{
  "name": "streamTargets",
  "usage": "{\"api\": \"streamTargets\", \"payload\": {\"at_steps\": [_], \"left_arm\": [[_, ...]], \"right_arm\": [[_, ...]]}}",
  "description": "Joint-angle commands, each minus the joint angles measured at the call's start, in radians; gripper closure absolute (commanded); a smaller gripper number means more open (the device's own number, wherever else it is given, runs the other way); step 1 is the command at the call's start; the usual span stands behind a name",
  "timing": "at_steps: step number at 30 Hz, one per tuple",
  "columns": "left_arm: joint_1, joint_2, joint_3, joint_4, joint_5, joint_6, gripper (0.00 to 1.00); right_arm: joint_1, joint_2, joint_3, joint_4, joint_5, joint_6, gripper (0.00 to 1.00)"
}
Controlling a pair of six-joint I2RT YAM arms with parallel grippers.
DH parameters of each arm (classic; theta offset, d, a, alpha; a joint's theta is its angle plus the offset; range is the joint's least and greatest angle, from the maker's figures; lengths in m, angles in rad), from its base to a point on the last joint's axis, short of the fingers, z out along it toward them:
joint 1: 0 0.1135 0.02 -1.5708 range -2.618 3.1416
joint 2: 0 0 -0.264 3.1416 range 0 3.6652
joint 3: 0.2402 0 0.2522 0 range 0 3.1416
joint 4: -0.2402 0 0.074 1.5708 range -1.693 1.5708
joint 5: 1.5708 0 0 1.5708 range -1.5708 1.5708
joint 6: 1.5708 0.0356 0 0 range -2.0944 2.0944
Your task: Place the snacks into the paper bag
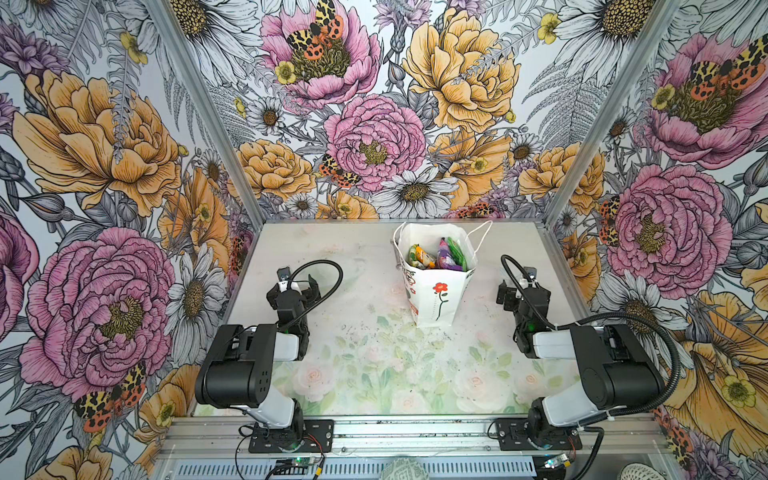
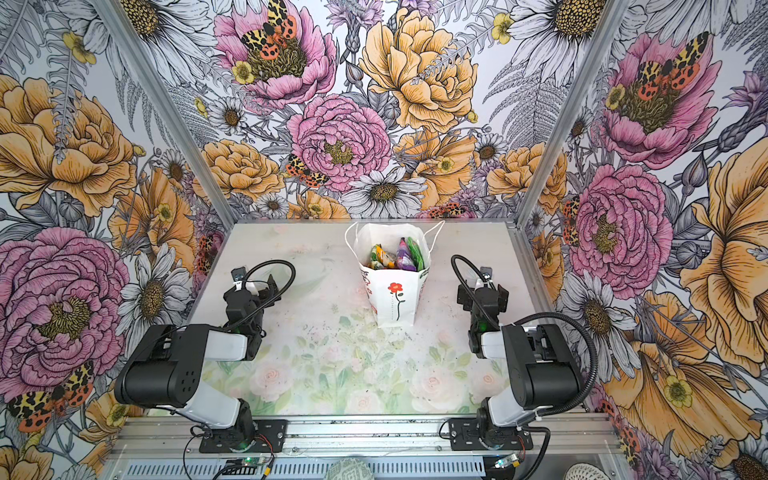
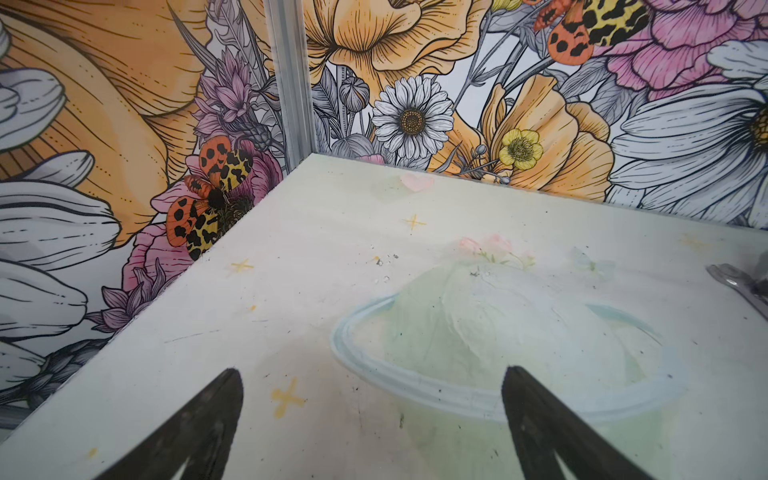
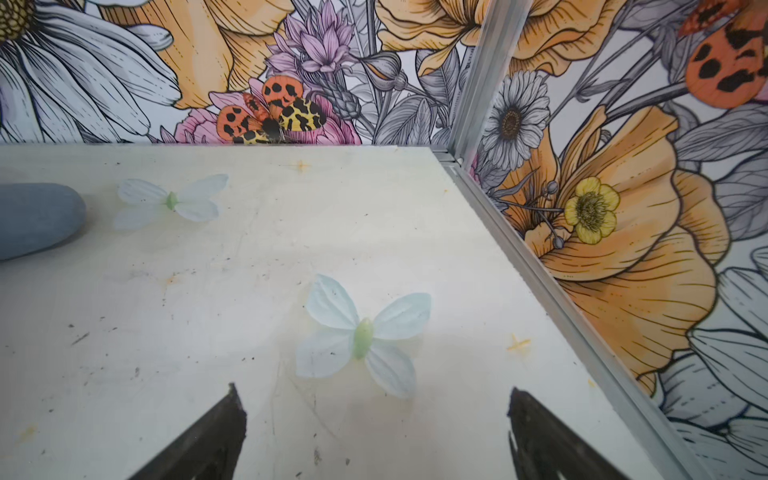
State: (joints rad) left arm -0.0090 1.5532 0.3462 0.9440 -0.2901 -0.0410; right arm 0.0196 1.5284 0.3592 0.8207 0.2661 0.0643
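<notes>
The white paper bag [image 1: 438, 297] [image 2: 392, 299] with a red flower on its front stands upright at the back middle of the table in both top views. The snacks [image 1: 440, 254] [image 2: 397, 255], green, purple and orange packets, sit inside its open mouth. My left gripper [image 1: 296, 284] [image 2: 254, 289] rests left of the bag, open and empty. In the left wrist view its gripper [image 3: 372, 384] hangs over bare table. My right gripper [image 1: 516, 289] [image 2: 483, 293] is right of the bag. It is open, with only table between the fingers [image 4: 232, 415].
A metal utensil [image 3: 739, 286] shows at the edge of the left wrist view. The end of a blue-grey oval case [image 4: 35, 220] lies at the edge of the right wrist view. Flowered walls with metal corner posts [image 1: 552, 224] close the table on three sides.
</notes>
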Motion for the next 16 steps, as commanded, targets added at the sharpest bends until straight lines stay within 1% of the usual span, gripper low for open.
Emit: {"api": "streamTargets", "payload": {"at_steps": [1,9,11,16], "left_arm": [[-0.001,-0.001,0.010,0.040,0.024,0.015,0.01],[-0.002,-0.002,0.011,0.037,0.027,0.018,0.01],[-0.002,-0.001,0.011,0.037,0.028,0.018,0.01],[-0.002,-0.001,0.012,0.038,0.028,0.018,0.01]], "right_arm": [[-0.010,-0.003,0.037,0.022,-0.038,0.032,0.00],[-0.013,-0.004,0.035,0.028,-0.041,0.032,0.00],[-0.022,-0.003,0.044,0.007,-0.064,0.038,0.00],[-0.020,-0.007,0.037,0.018,-0.059,0.036,0.00]]}}
